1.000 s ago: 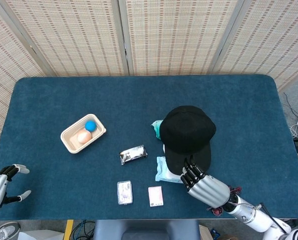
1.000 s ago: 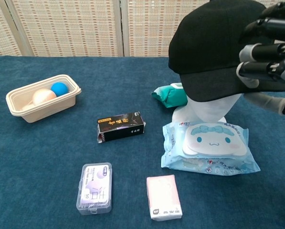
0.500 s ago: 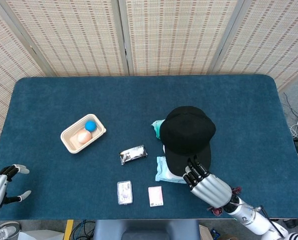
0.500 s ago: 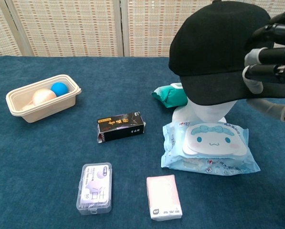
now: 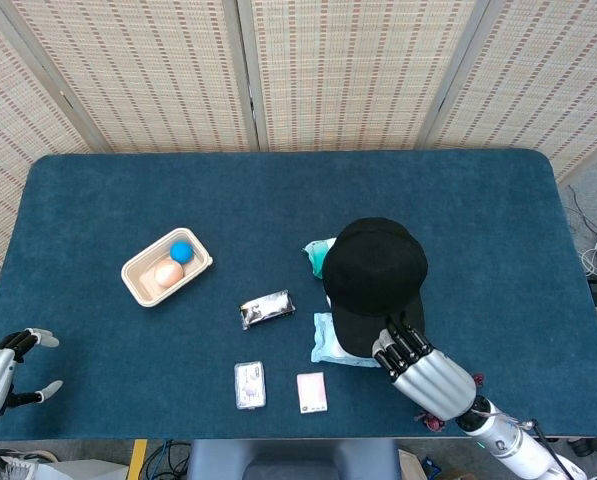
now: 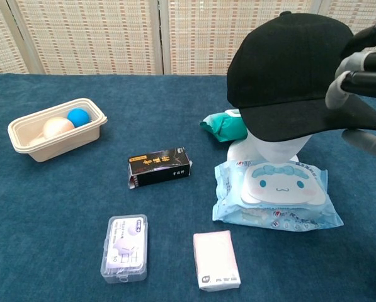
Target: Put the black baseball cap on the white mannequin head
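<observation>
- Overhead, from the head view: black baseball cap [image 5: 375, 270] right of centre on the blue table [image 5: 98, 200], covering the mannequin head completely, brim toward the near edge.
- Right hand [image 5: 426, 370] at the brim's near right corner, fingertips [image 5: 396, 340] against its edge; whether pinching the brim or merely touching it, cannot tell from above.
- Left hand [image 5: 0, 372] low at the near left corner of the table, well apart from everything, fingers spread and holding nothing.
- Pale food tray [image 5: 138, 283] left of centre, holding a blue ball [image 5: 181, 251] and a peach-coloured ball [image 5: 168, 273].
- Small dark box [image 5: 267, 309] between tray and cap; clear plastic case [image 5: 249, 385] and pink packet [image 5: 311, 392] side by side near the front edge.
- Light blue wipes pack [image 5: 325, 343] partly hidden under the brim; teal object [image 5: 315, 254] just showing at the cap's left side.
- Closer, from the chest view: black baseball cap [image 6: 288, 69] seated on the white mannequin head [image 6: 273, 148], only the lower face and neck showing beneath the brim.
- Right hand [image 6: 361, 66] at the frame's right edge, fingers wrapped over the brim's right side, one above and one below, letting go of it.
- Wipes pack [image 6: 279, 195] with a cartoon face lying right in front of the mannequin's base, touching it; teal object [image 6: 225, 126] just behind to the left.
- Dark box [image 6: 160, 167] at centre, tray [image 6: 24, 141] with both balls far left, clear case [image 6: 125, 247] and pink packet [image 6: 216, 259] nearest the camera.
</observation>
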You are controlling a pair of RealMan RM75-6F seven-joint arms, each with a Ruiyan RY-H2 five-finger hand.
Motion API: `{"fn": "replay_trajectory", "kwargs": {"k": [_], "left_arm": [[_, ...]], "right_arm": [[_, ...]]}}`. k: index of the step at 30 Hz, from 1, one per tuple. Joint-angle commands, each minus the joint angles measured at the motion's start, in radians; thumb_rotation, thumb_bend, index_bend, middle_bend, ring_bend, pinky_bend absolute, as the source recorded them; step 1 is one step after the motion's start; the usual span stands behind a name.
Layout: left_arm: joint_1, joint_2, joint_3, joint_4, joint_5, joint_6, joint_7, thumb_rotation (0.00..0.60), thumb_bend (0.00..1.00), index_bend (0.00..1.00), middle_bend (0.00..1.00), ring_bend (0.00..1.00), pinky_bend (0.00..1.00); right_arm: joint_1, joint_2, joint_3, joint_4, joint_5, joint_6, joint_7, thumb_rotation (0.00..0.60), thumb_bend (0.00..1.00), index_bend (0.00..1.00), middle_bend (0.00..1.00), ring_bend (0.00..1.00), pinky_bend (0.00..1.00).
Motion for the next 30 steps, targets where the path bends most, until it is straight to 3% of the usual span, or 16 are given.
{"fn": "replay_trajectory", "kwargs": {"k": [1,9,13,23,30], "left_arm": [[0.000,0.000,0.001,0.000,0.001,0.000,0.001,0.600,0.12,0.38,0.29,0.26,0.41],[0.000,0.001,0.001,-0.003,0.000,-0.001,0.004,0.600,0.12,0.38,0.29,0.26,0.41],[0.001,0.002,0.002,-0.004,0.002,0.001,0.004,0.600,0.12,0.38,0.29,0.26,0.41],[0.000,0.002,0.002,-0.004,0.003,0.002,0.003,0.600,0.12,0.38,0.29,0.26,0.41],[0.009,-0.003,-0.008,-0.003,0.015,0.037,-0.021,0.600,0.12,0.38,0.29,0.25,0.41]], "right_arm": [[-0.008,0.000,0.001,-0.002,0.018,-0.010,0.003,0.600,0.24,0.37,0.42,0.25,0.31],[-0.051,0.036,-0.001,-0.059,0.075,-0.025,-0.025,0.600,0.10,0.29,0.31,0.17,0.25],[-0.102,0.078,0.004,-0.141,0.141,-0.042,-0.108,0.600,0.10,0.29,0.28,0.14,0.24],[-0.200,0.185,0.014,-0.350,0.358,-0.090,-0.183,0.600,0.10,0.33,0.28,0.14,0.23],[-0.236,0.247,0.026,-0.444,0.524,-0.128,-0.137,0.600,0.11,0.33,0.28,0.14,0.23]]}}
